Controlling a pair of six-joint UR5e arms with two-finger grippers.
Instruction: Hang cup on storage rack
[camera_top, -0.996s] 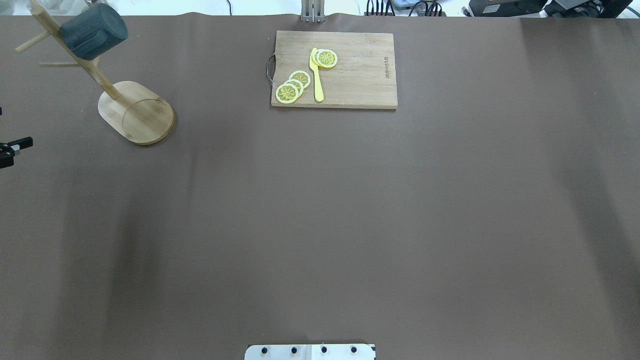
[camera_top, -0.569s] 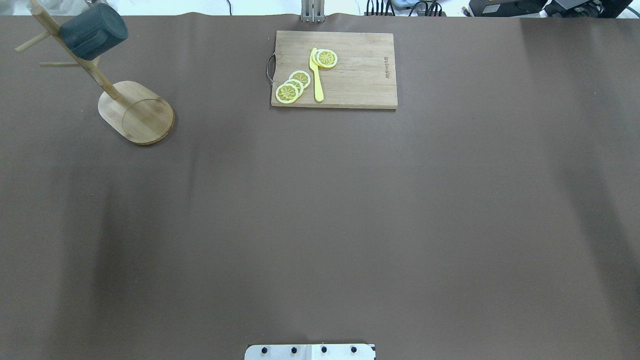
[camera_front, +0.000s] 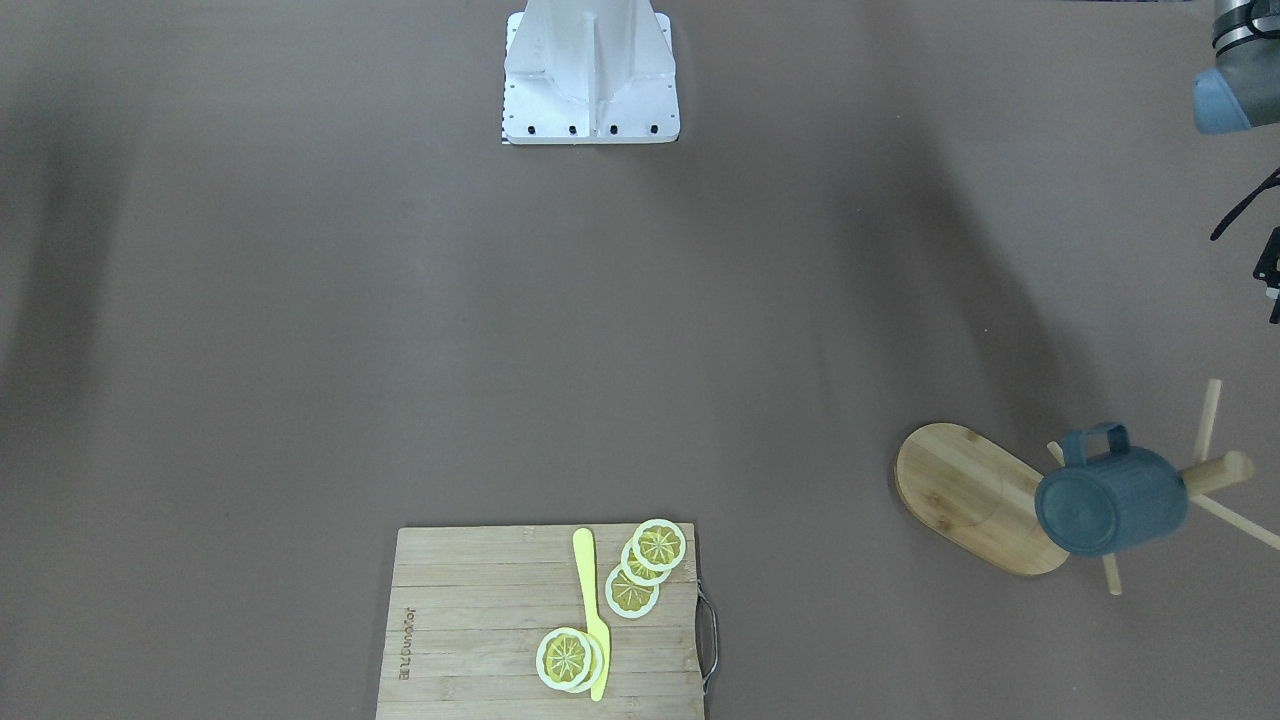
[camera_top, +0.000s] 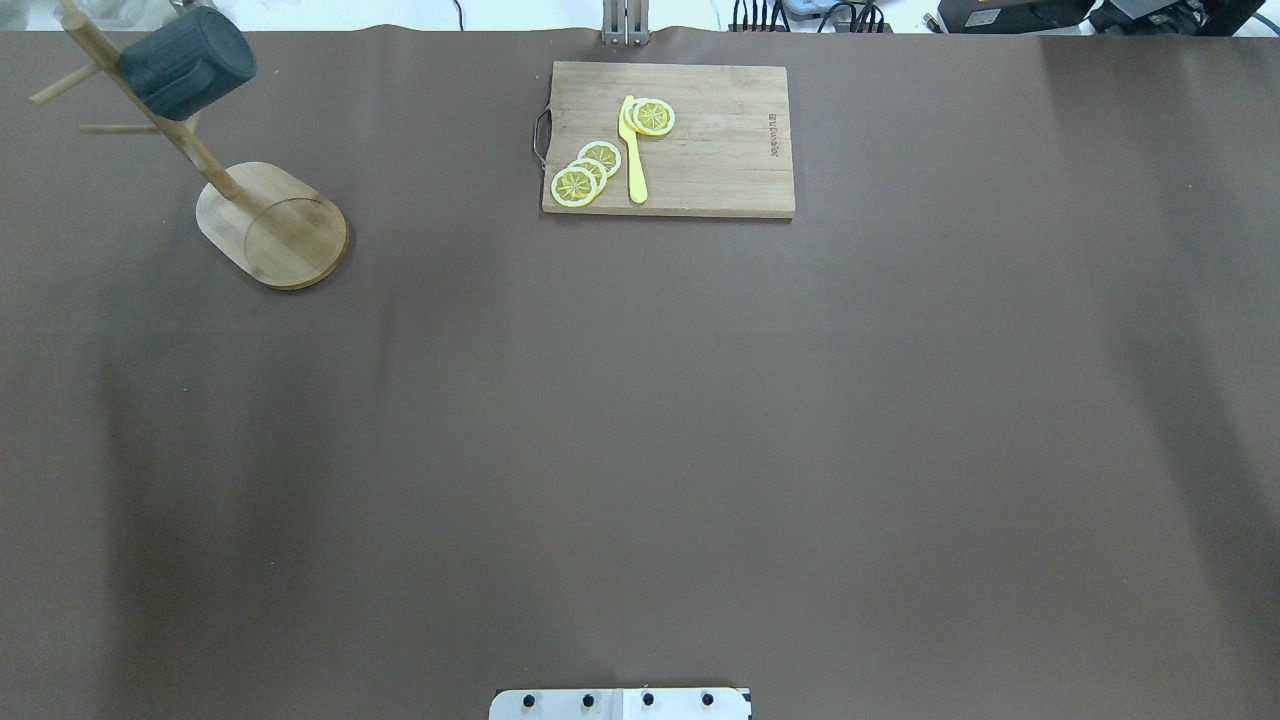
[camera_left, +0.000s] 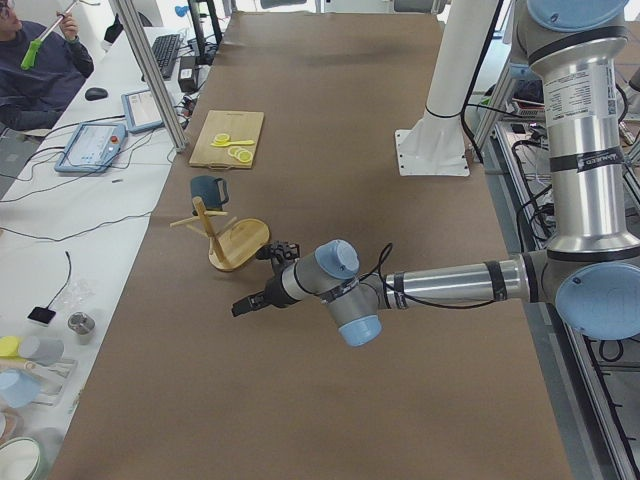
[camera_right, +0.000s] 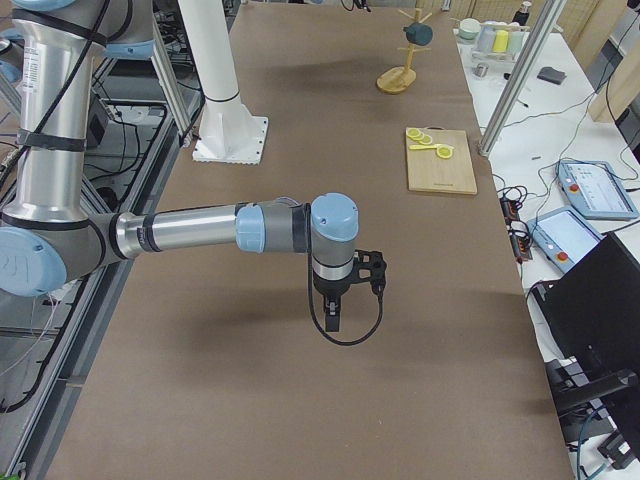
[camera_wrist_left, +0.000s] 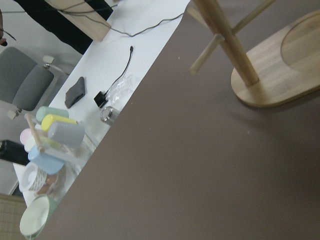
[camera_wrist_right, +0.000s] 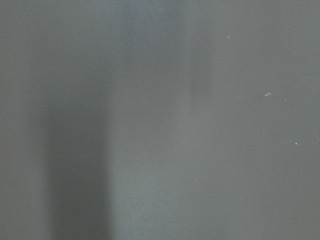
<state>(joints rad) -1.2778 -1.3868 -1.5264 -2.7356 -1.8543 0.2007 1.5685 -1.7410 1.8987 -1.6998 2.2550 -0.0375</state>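
Note:
The blue-grey cup (camera_top: 185, 62) hangs by its handle on a peg of the bamboo storage rack (camera_top: 275, 225) at the table's far left corner. It also shows in the front-facing view (camera_front: 1110, 500) and the exterior left view (camera_left: 207, 187). The rack's post and oval base fill the top right of the left wrist view (camera_wrist_left: 280, 70). My left gripper (camera_left: 245, 305) hovers over the table on the near side of the rack, apart from it; I cannot tell if it is open. My right gripper (camera_right: 333, 322) points down over bare table far from the rack; its state cannot be told.
A wooden cutting board (camera_top: 700, 140) with lemon slices (camera_top: 585, 170) and a yellow knife (camera_top: 633, 150) lies at the far middle. The robot's white base (camera_front: 590, 75) stands at the near edge. Cups and clutter (camera_wrist_left: 55, 135) sit on the white bench beyond the table's far edge.
The left gripper's tip, seen at the overhead view's left edge a second ago, has moved out of that view. Cup and rack have not moved.

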